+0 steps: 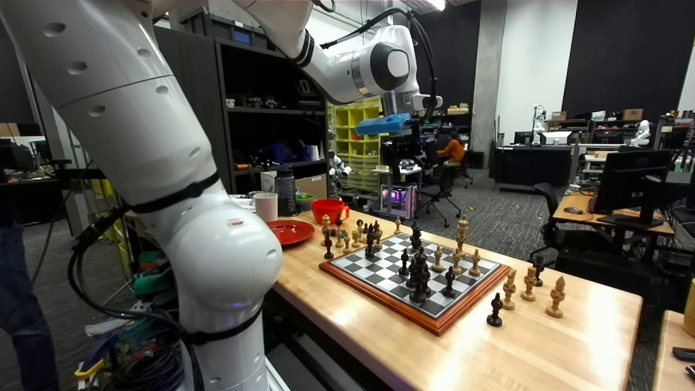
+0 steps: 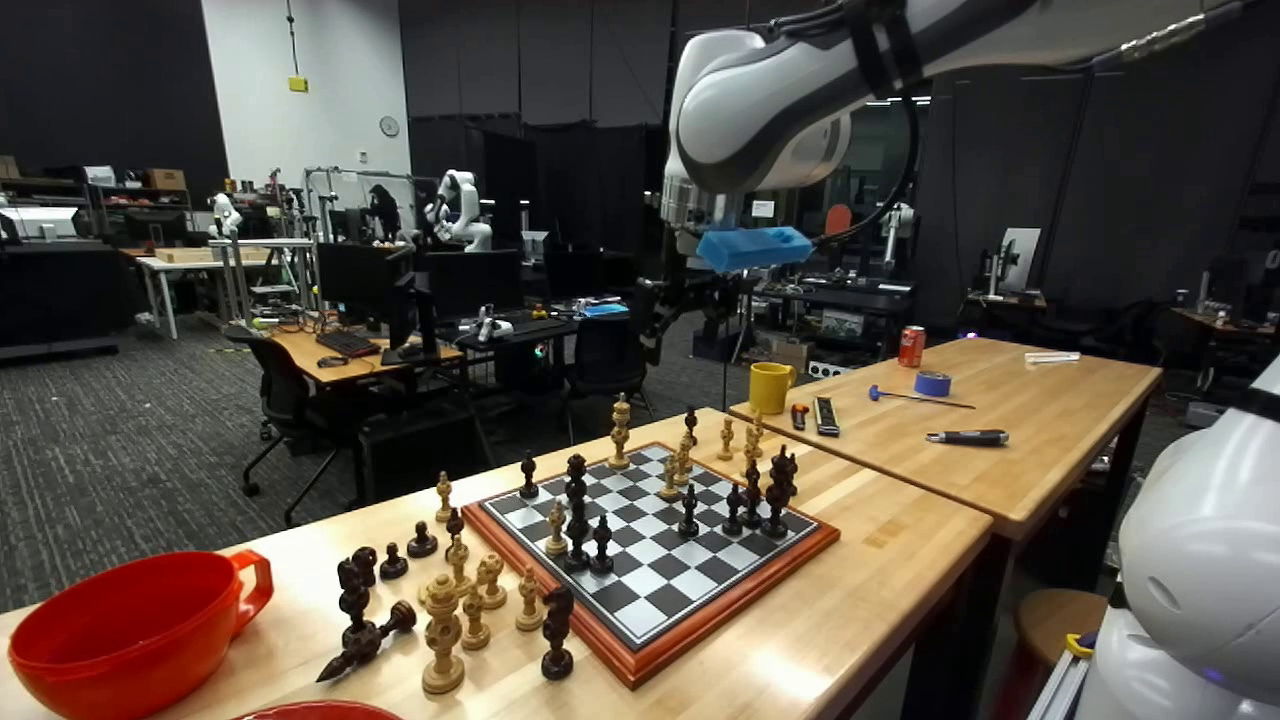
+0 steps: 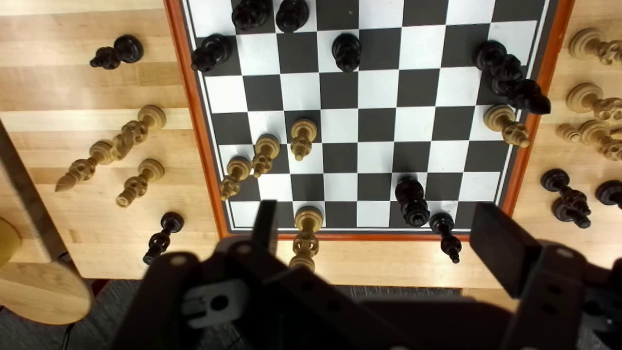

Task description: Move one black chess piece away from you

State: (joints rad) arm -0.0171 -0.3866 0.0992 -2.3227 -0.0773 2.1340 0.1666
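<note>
Several black chess pieces stand on the checkered board [image 1: 379, 299] with a red-brown rim; the board also shows in an exterior view [image 2: 735, 612] and the wrist view [image 3: 376, 124]. In the wrist view, a thick black piece [image 3: 412, 201] and a thinner black piece [image 3: 444, 232] stand near the board's lower edge. More black pieces [image 3: 347, 51] stand toward the top, and a tall dark group [image 3: 510, 80] is at the right. My gripper [image 3: 376, 218] is open, with nothing between its fingers. It hangs high above the board in both exterior views [image 1: 404, 157] [image 2: 688, 315].
Tan pieces [image 3: 303, 138] stand among the black ones. Loose pieces stand on the table on both sides of the board, such as a black one [image 1: 494, 310]. A red cup [image 2: 130, 630], a red plate [image 1: 293, 232] and a yellow mug [image 2: 770, 388] stand farther off.
</note>
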